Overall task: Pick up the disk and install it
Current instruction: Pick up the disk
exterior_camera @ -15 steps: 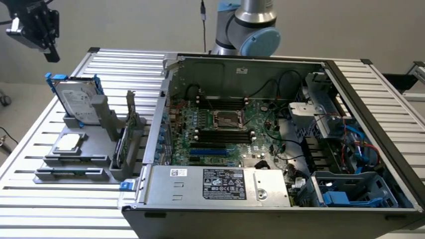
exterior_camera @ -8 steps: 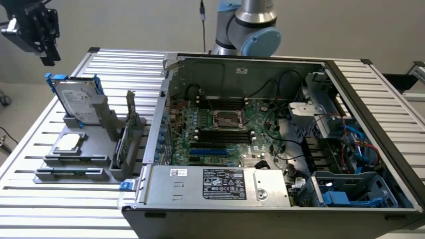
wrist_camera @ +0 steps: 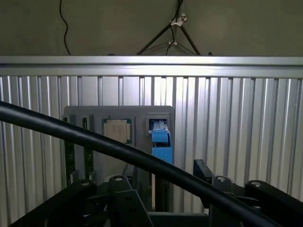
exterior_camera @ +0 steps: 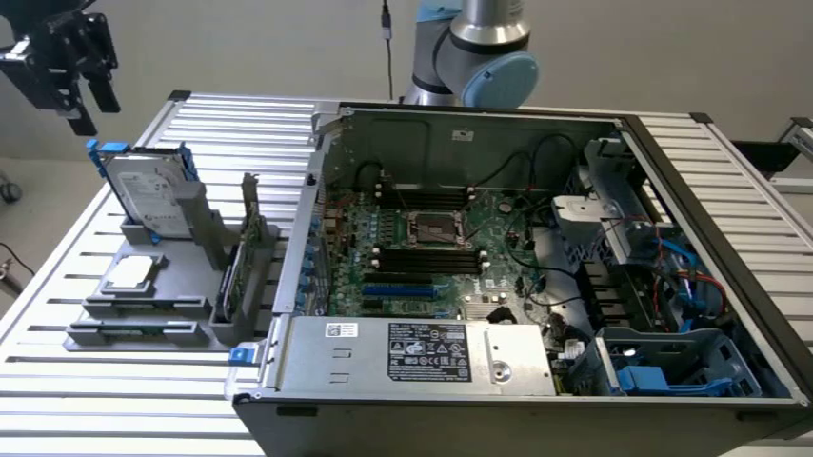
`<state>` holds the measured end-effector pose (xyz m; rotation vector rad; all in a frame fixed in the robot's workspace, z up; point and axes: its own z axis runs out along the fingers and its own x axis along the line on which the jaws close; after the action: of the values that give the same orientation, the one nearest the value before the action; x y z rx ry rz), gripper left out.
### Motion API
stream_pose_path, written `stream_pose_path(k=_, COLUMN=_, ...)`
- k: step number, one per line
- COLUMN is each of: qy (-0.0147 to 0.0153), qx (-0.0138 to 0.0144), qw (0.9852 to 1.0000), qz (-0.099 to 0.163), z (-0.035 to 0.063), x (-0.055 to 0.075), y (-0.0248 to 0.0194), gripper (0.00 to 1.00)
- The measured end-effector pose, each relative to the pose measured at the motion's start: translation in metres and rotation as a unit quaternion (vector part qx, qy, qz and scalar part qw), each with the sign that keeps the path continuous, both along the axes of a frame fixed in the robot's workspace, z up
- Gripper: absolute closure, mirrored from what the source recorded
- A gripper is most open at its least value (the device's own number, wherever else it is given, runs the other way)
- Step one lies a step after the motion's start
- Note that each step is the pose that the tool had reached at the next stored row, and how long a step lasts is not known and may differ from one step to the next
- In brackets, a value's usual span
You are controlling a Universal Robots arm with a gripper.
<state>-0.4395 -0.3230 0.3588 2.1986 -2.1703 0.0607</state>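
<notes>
Slatted metal table [exterior_camera: 711,162] carries an open computer case [exterior_camera: 445,133], motherboard exposed. Beside it, at the exterior view's left, sits a grey holder [exterior_camera: 140,307].

The disk [exterior_camera: 147,190] stands upright on edge in that holder, blue rails along its sides, label face outward. It is not yet picked up. In the wrist view the disk [wrist_camera: 161,142] appears edge-on, with a black cable [wrist_camera: 94,139] crossing in front.

The claw [exterior_camera: 89,107] hangs above the disk, just clear of it, fingers spread and holding nothing.

Assessment: this is the approach to the pick. A sound grasp calls for centring over the disk's top edge, squaring the fingers to it, and avoiding the holder's upright and the processor chip [exterior_camera: 131,273]
</notes>
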Motion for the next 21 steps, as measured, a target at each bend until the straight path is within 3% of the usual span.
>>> stream_pose_path(k=21, qy=0.0000, qx=0.0019, qw=0.9993, qz=0.038, z=-0.0368, x=0.002, y=-0.0071, gripper=0.40)
